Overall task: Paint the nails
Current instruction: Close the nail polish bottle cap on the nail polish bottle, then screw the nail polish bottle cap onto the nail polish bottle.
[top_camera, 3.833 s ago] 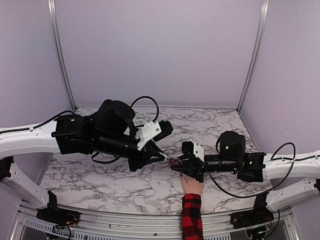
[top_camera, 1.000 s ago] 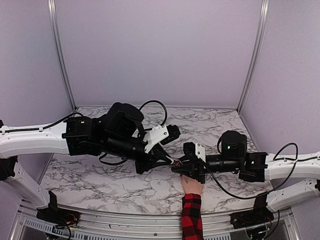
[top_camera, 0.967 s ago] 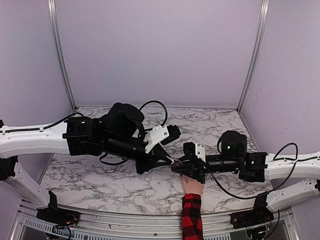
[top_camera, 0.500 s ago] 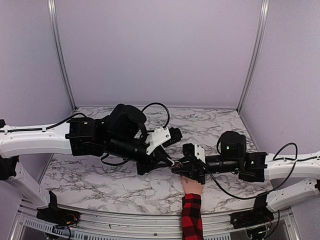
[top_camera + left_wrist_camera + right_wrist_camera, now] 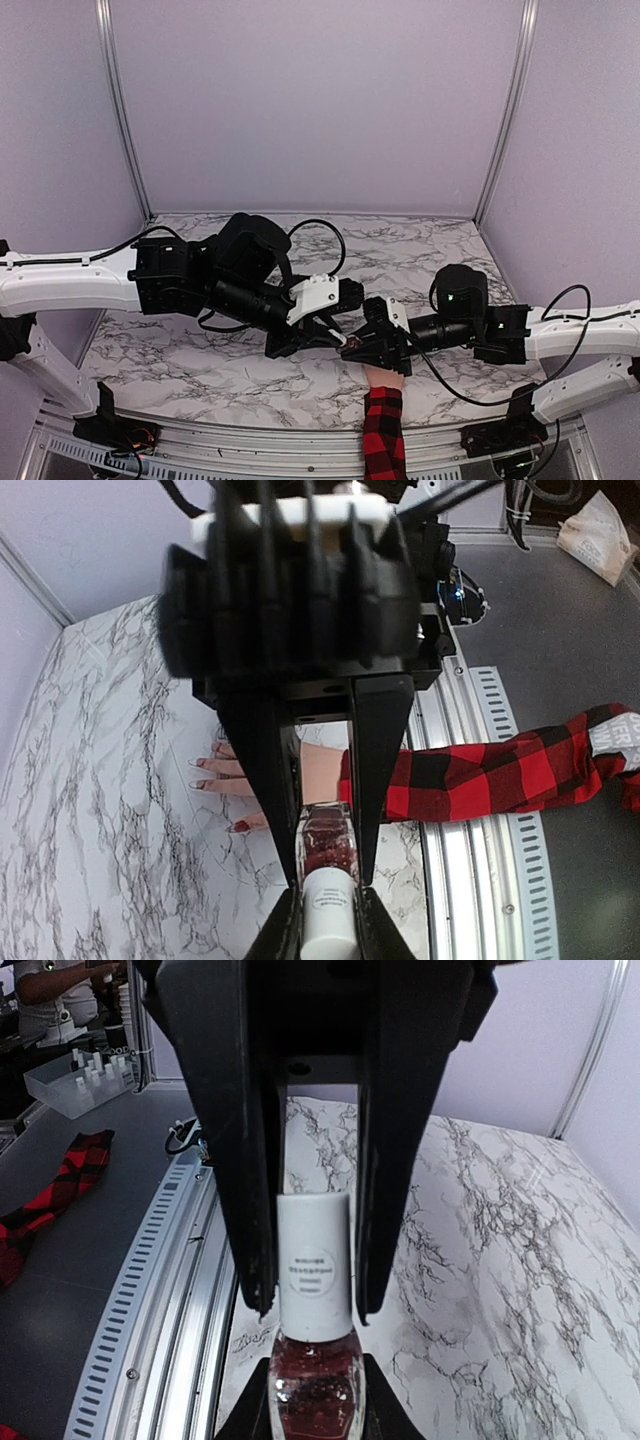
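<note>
**Two grippers meeting tip to tip over the marble table (image 5: 110,820).** The right gripper (image 5: 328,872) has its jaws clamped on the glass body of a dark red polish bottle (image 5: 327,845). The left gripper (image 5: 312,1302) faces it, jaws opening on either side of the bottle's white cap (image 5: 313,1260). Beneath the right jaws a pale hand (image 5: 322,770) in a red-and-black plaid sleeve (image 5: 480,775) lies flat, fingers spread. The nails (image 5: 240,826) rest on the table just beside those jaws, below the held bottle.

Right jaws clamped, left jaws opening, tips together.
</note>
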